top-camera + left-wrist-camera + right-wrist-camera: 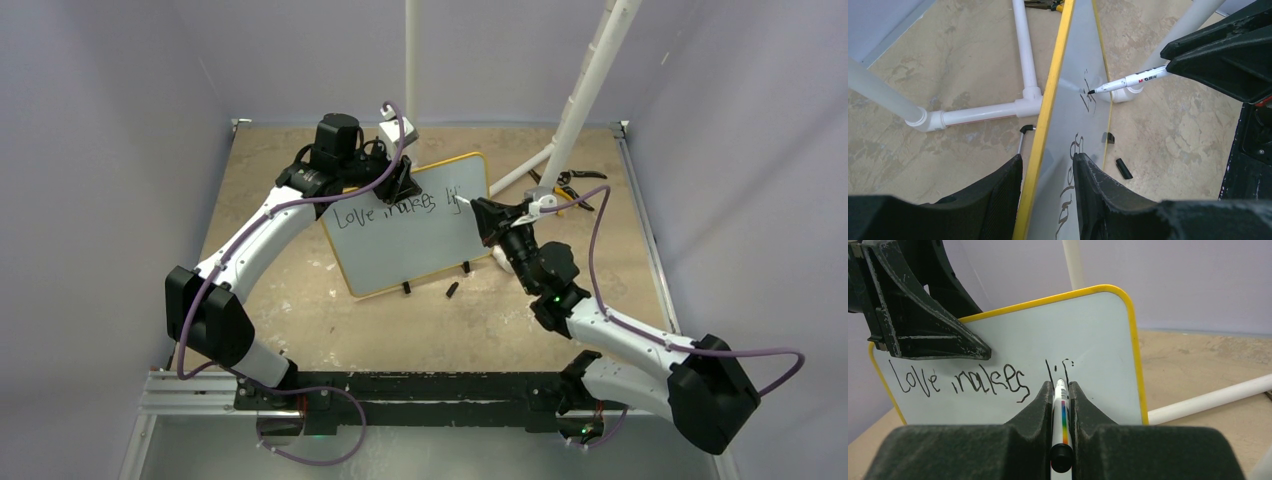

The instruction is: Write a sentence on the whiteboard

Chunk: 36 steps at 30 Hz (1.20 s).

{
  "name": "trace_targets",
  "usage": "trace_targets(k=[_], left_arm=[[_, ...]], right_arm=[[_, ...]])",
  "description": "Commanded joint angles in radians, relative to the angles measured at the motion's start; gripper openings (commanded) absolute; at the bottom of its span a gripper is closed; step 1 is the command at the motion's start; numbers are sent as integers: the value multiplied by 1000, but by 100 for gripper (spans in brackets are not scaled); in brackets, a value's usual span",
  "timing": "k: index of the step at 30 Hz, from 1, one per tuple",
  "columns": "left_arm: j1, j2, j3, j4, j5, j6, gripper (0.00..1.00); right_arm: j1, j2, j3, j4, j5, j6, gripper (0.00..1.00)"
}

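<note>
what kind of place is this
Likely a robot lab test cell: a tan tabletop enclosed by plain lilac walls, white PVC pipe framing, and the left arm and right arm bolted to a black rail.

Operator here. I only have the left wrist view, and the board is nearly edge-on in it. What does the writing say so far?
Observer: In the right wrist view the whiteboard reads "love makes", then two strokes like "li".
Operator: Where is the marker relative to those strokes?
Observer: The marker sits straight between the fingers of the right gripper, its tip just under the last strokes.
Operator: Any room left on that line?
Observer: Some. Bare surface runs from the strokes to the board's right edge, and more lies below the line.
</note>
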Motion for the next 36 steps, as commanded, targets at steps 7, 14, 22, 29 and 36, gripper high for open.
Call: trace_targets(k=[7, 14, 22, 29, 36], left_arm=[[-3, -5, -26, -48, 26, -14, 0], [-3, -5, -27, -46, 25, -14, 0], [-3, -5, -28, -46, 23, -14, 0], [-3, -5, -28, -45, 20, -16, 0], [-3, -5, -29, -45, 20, -16, 0]], right_arm=[[-6, 23, 46, 36, 41, -17, 0], [-6, 13, 37, 34, 71, -12, 0], [-6, -10, 25, 38, 80, -11, 0], [-7, -62, -7, 46, 77, -13, 0], [-6, -39, -9, 36, 86, -7, 0]])
